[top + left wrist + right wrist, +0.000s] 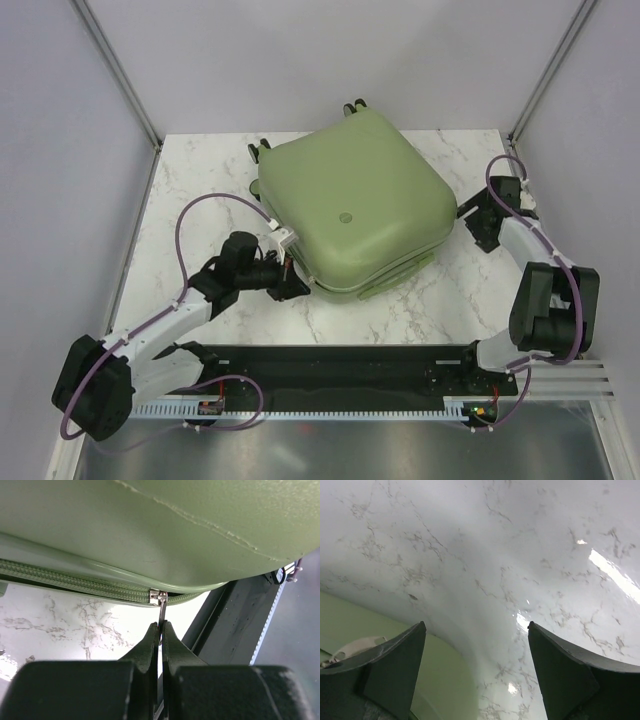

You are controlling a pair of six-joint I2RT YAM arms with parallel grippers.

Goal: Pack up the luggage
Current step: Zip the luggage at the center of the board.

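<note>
The luggage (pixel 355 205) lies flat and shut in the middle of the marble worktop (pixel 200 200), turned at a slant, with its round logo (pixel 346 216) facing up. Wheels (pixel 356 106) stick out at its far edge, and more show at the far-left corner.

The left hand (pixel 297 283) is at the case's near-left corner, low against the seam. In the left wrist view its 2 fingers (pixel 148 647) are pressed together on the thin metal zip pull (pixel 162 611), with no gap showing beyond the pull itself. The pull runs straight from the fingertips to the slider (pixel 159 596), which sits on the green zip (pixel 75 580) just under the curve of the shell. Below the zip lies pale worktop; to the right is the black base plate (pixel 235 620).

The right hand (pixel 478 222) is at the case's right side, close to its right corner. Whether it touches the shell cannot be told. The right wrist view shows its 2 fingers (pixel 395 660) spread wide with nothing between them, only marble and the shell's corner beyond. A strip of green shell shows at the lower left of that view, behind 1 finger.
</note>
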